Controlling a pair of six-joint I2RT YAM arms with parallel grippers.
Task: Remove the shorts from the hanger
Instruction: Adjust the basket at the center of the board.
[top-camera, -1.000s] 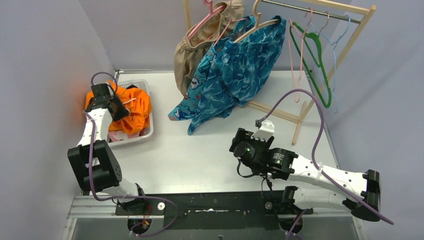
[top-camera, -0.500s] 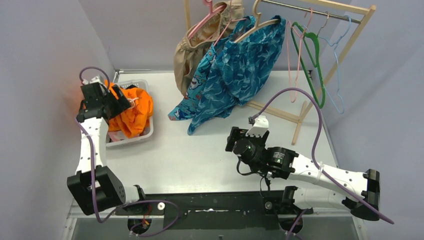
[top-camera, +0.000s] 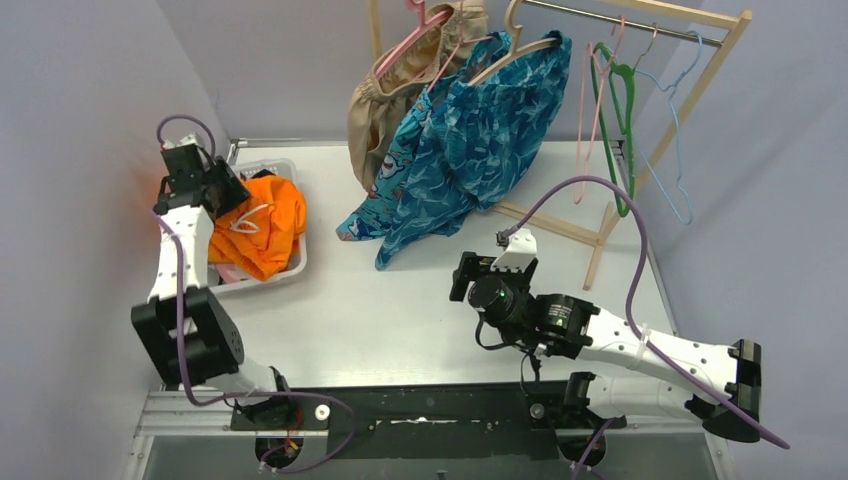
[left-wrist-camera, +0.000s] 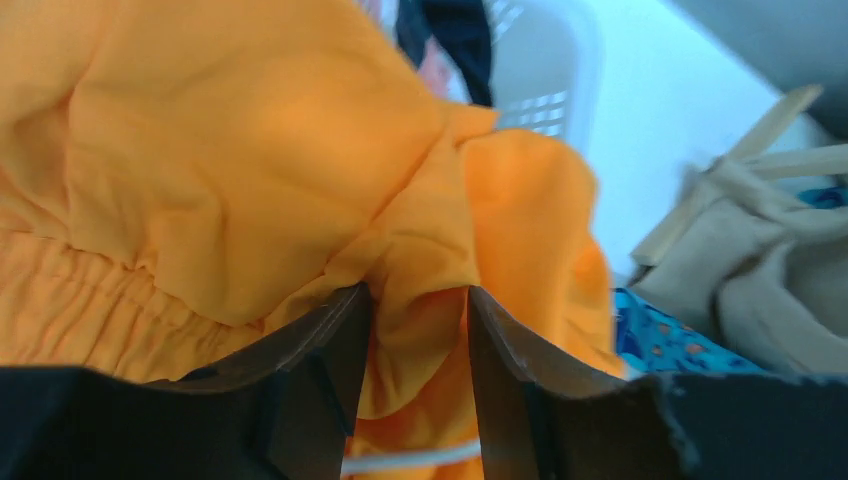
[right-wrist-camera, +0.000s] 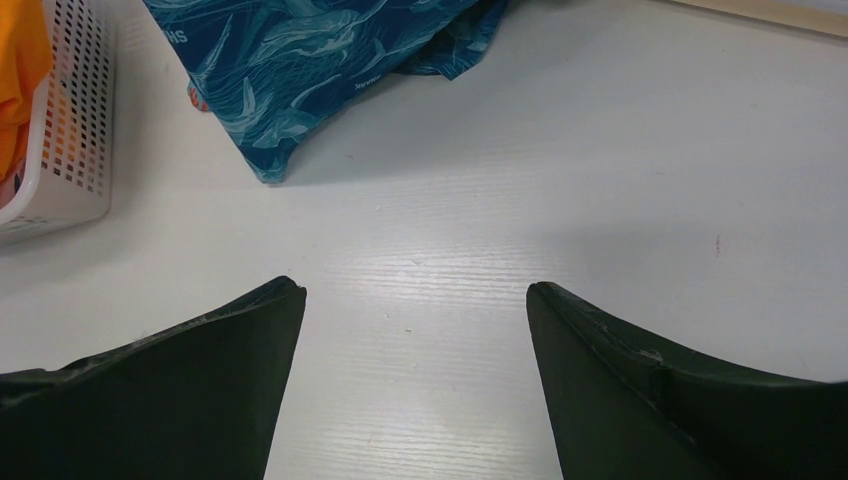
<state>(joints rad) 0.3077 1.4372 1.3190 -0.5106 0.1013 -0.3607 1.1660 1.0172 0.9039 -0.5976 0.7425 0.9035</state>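
Observation:
Orange shorts (top-camera: 262, 225) lie heaped in a white basket (top-camera: 300, 262) at the left, over a pink pair (top-camera: 232, 272). My left gripper (top-camera: 215, 188) hovers at the basket's far left; in its wrist view the gripper (left-wrist-camera: 415, 300) has its jaws a little apart, with a fold of the orange shorts (left-wrist-camera: 250, 150) between them. Tan shorts (top-camera: 385, 110), turquoise print shorts (top-camera: 395, 180) and dark teal-blue print shorts (top-camera: 490, 130) hang on hangers from the rack. My right gripper (top-camera: 463, 275) is open and empty over the table (right-wrist-camera: 415, 290), near the teal shorts' hem (right-wrist-camera: 300, 60).
A wooden rack (top-camera: 700, 90) stands at the back right, with empty green (top-camera: 625, 130), pink and blue hangers swinging on its rail. A navy garment (left-wrist-camera: 450, 30) shows in the basket (left-wrist-camera: 560, 70). The grey walls close in on the left and right.
My left gripper has risen and pulled back to the basket's far left; the orange shorts have settled flatter. My right gripper has moved slightly left and forward. The empty hangers swing.

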